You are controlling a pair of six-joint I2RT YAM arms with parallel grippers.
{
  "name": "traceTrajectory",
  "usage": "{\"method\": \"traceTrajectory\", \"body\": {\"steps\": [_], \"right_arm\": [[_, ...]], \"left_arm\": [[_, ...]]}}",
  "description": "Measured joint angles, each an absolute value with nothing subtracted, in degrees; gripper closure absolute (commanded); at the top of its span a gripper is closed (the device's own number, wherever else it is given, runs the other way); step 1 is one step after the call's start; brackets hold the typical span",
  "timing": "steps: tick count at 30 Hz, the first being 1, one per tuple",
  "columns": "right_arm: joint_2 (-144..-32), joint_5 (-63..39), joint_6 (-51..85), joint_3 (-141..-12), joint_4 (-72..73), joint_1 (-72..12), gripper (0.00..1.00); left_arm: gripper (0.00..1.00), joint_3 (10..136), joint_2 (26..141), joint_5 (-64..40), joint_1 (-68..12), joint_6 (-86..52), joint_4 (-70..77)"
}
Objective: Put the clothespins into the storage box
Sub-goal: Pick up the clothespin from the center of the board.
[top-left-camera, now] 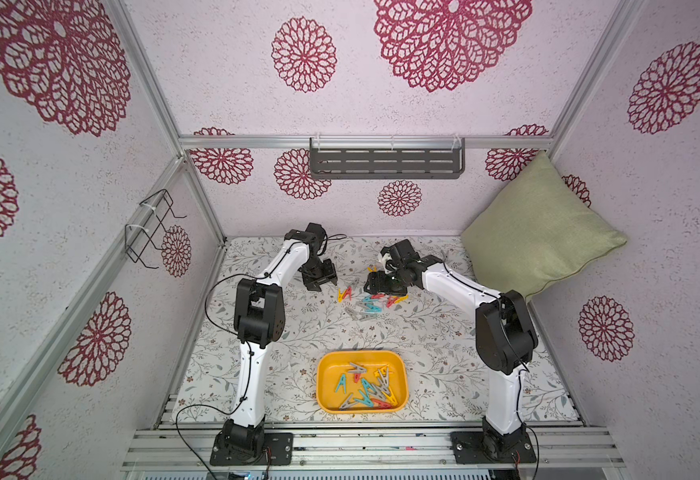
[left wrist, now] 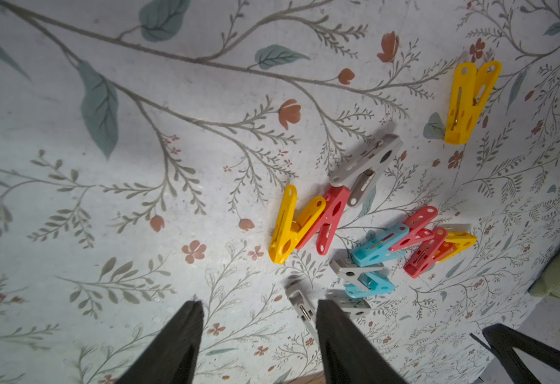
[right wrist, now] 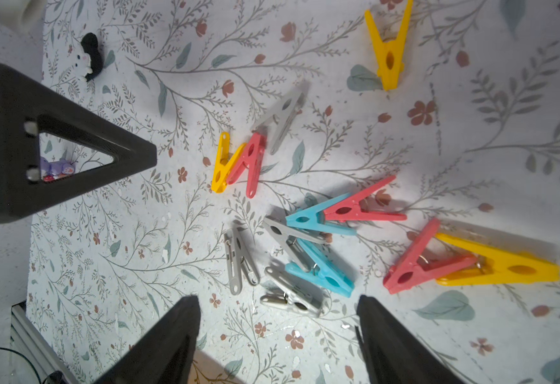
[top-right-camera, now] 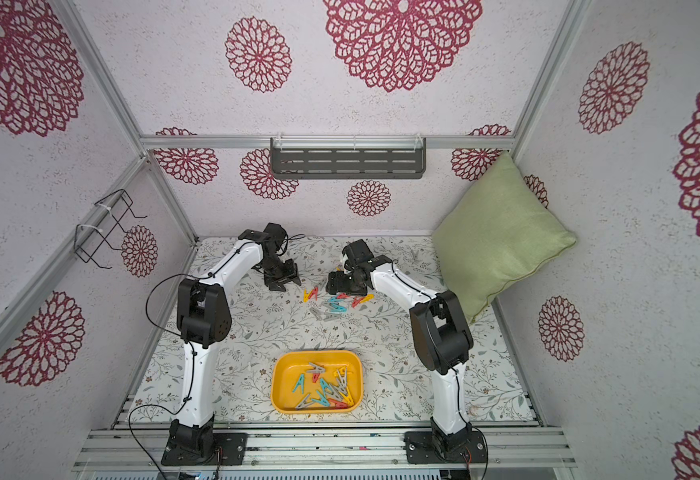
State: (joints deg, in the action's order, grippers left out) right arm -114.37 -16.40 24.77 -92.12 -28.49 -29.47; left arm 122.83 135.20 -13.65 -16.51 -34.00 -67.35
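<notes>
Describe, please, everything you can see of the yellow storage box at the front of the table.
The storage box is a shallow yellow-orange tray, rectangular with rounded corners and a raised rim, seemingly smooth plastic. It lies flat on the floral table cover, near the front edge, with its long side running across. A loose heap of clothespins in grey, teal, red and yellow covers its middle and right, leaving a bare strip along its left side. Only the cover and those pegs touch it.
</notes>
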Motion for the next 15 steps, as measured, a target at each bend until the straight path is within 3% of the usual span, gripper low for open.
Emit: {"method": "traceTrajectory", "body": {"steps": [15], "right_arm": [[-115.5,-19.7,25.1,-92.1,-28.5,-26.5,0.22]], "left_arm": [[0.5,135.9,146.8,-8.3,-19.0,-32.9,-72.1]]}}
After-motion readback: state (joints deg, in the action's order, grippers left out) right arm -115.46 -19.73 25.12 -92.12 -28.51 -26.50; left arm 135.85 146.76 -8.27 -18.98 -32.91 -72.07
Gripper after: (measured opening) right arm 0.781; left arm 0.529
